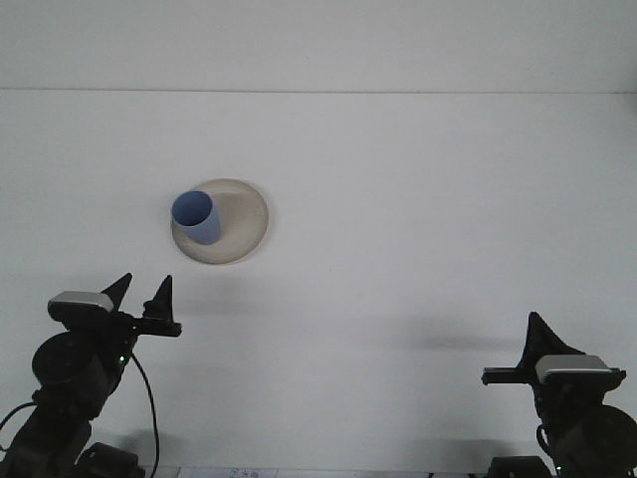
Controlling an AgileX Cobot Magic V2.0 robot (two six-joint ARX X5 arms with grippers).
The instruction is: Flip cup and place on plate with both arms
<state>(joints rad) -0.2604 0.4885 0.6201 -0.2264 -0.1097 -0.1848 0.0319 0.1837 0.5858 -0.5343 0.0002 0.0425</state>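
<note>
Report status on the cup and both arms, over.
Left gripper open, empty, raised at near edge. Right gripper raised at near right. Blue cup upright on the plate, left side. Nothing in the way.

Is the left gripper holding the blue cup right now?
No, the left gripper sits open near the table's front edge, well apart from the blue cup, which stands on the plate.

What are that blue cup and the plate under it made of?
The blue cup looks like matte plastic: even colour, thin rim, no glare. The plate seems ceramic or melamine, beige with a dull sheen. Neither can be told for sure from here.
</note>
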